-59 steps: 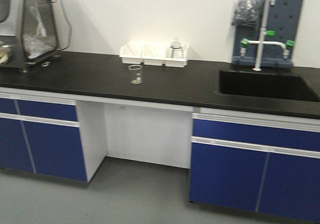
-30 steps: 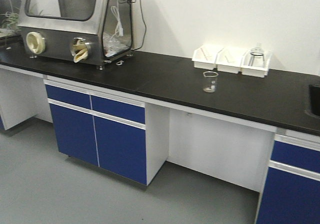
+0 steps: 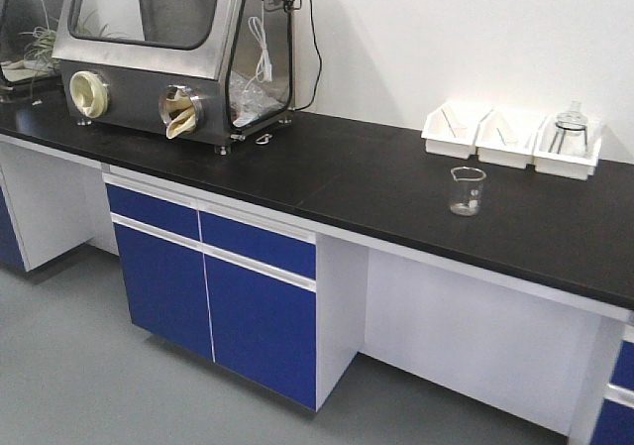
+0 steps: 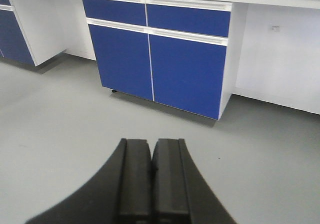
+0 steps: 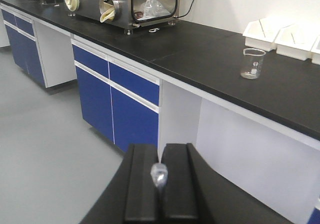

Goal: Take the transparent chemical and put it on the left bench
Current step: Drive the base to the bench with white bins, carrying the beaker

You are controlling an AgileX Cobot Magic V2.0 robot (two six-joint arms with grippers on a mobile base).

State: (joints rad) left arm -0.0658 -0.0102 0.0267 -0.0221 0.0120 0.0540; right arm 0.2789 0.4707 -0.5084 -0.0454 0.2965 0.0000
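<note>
Facing the front camera is a long lab bench (image 3: 376,182) with a matte black surface, a white frame and dark blue cupboard doors. In the right wrist view, the right fingers (image 5: 141,184), two black pads, pinch a slim, clear, colourless plastic pipette (image 5: 159,174). Only its rounded end shows between them, held in the air in front of the bench and not touching the surface. In the left wrist view, the left fingers (image 4: 135,184) are pressed together, pointing toward the grey floor (image 4: 60,109) and the blue doors. On the surface stands a small clear glass beaker (image 3: 468,190). Three white plastic trays (image 3: 500,154) sit by the wall behind it. A stainless steel glove box (image 3: 139,65) stands well to the beaker's left.
</note>
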